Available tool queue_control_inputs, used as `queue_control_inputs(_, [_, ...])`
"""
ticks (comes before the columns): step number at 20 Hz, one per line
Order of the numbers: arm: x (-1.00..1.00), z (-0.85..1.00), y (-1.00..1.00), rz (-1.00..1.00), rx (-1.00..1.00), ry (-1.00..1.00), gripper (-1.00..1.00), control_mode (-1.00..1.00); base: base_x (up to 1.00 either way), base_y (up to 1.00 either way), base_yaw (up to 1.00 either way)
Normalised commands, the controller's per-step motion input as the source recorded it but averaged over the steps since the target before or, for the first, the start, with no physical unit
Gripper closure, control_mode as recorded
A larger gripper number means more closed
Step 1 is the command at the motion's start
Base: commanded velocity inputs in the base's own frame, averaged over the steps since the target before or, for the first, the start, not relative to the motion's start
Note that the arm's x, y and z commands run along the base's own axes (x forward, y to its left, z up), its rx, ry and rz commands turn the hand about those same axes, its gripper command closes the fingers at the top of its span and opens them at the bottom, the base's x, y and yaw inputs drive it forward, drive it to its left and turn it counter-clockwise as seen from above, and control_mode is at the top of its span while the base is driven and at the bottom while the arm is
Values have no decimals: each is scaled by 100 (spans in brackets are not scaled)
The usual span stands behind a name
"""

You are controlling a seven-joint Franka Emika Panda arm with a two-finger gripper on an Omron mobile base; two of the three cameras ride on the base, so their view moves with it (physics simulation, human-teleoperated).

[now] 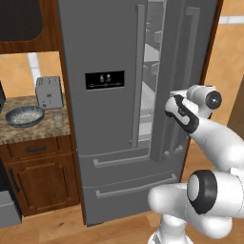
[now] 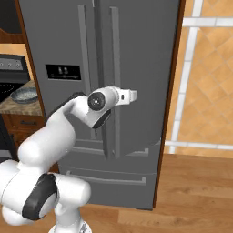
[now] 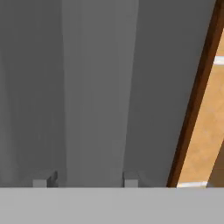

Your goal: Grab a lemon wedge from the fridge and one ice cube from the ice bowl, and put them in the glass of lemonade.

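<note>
I've got the fridge [image 1: 109,119] dead ahead, tall, long axis vertical, front facing me. Its right door [image 1: 183,71] is cracked open a bit: bright gap w/ white shelves showing at 12 o'clock in the left base view, hinge side at 3. Two drawers run horizontal below, bar handles too. Black dispenser panel [image 1: 105,79] on the left door, approx 10 o'clock.

Room: wood cabinets and a speckled stone counter [image 1: 28,131] at 9 o'clock, wood floor [image 2: 191,191] underneath, tan tiled wall [image 2: 205,82] at 3 o'clock in the right base view.

On the counter: toaster [image 1: 49,92] at the back, ice bowl [image 1: 24,116] in front of it, upright, mouth up. Glass of lemonade [image 1: 58,120] upright just beside the bowl, toward the fridge.

Gripper [image 3: 85,180] is at the right door's vertical bar handle [image 3: 96,87]; in the hand view one fingertip [image 3: 130,179] sits either side of the bar, so the fingers look closed round it, tho contact I can't confirm. Open floor to the door's right, 3–4 o'clock; the brown side panel [image 3: 194,96] edges the fridge there.
</note>
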Motion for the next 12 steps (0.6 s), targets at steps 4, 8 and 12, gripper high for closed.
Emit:
queue_control_inputs(4, [-84, 0, -100, -10, 2, 19, 100, -100, 0, 0, 0])
queue_control_inputs(8, [-80, 0, -100, -7, 1, 16, 100, -100, 0, 0, 0])
queue_control_inputs(12, [-75, 2, -100, -6, 0, 9, -100, -100, 0, 0, 0])
